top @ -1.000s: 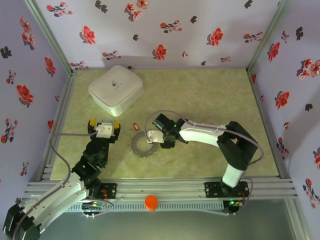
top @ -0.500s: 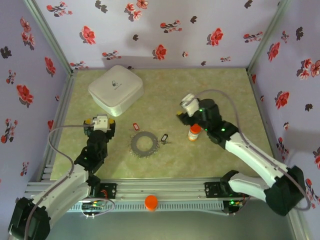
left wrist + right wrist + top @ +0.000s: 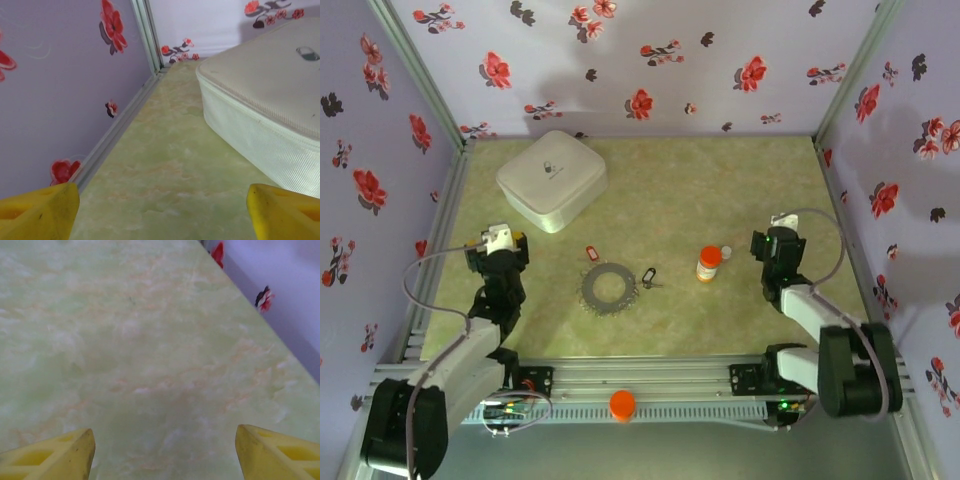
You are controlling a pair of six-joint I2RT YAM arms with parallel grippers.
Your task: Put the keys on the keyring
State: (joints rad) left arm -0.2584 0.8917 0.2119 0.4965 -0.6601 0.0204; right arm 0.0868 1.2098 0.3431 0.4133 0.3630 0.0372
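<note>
Since a second ago: right arm has pulled off the ring and folded back to the right side of the bench; left arm has swung further left. Black key now lies in the open, and a pill bottle is uncovered.

Near to far:
- Left hand: fingers spread wide, bare bench between them, holding nothing. It hangs at the left edge, well apart from the ring.
- Right hand: fingers wide, nothing held, at the right edge.
- Ring: flat on the bench, centre.
- Black key: just beside the ring's right rim; cannot tell if touching.
- Red key: just beyond the ring's far left rim.
- Pill bottle: upright, right of the black key, with a small white piece beside it, possibly its cap.
- White box: far left.

Neither key is on the ring.

Risks (judgement): keys lie flat, so a pinch may skid them. Nothing pins the ring, so a push may slide it. A right-arm reach for the black key passes the bottle and could tip it.

Count: hands 2, keys 2, ring 1, bottle 1, white piece 1, box 1.
</note>
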